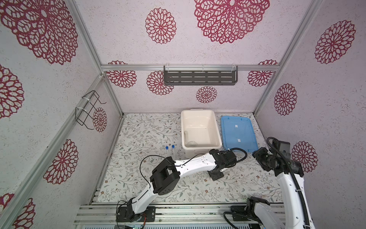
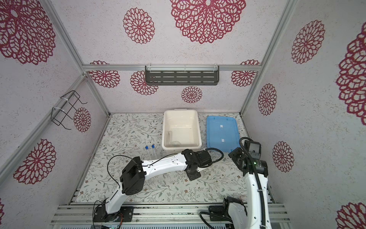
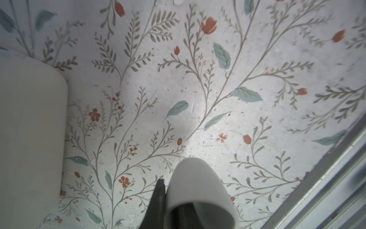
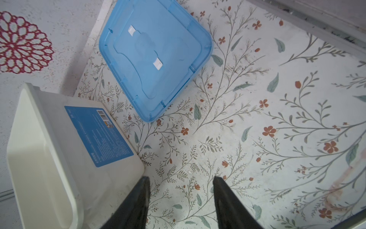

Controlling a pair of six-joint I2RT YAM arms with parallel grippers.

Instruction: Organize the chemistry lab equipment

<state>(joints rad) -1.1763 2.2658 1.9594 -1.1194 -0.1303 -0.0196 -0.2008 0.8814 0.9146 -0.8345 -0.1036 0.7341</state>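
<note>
Hauling that small white dish (image 3: 198,184) pinched in your left gripper (image 3: 168,198), keep it level and clear the tub (image 1: 188,151) wall; right gripper (image 4: 181,198) hangs spread, empty.

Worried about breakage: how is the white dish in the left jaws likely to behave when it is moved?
The white dish looks smooth and glazed, so it is probably slippery. The jaws of the left gripper pinch only its thin wall, so it may pivot or slip. It looks ceramic, so it is likely brittle if dropped.
</note>
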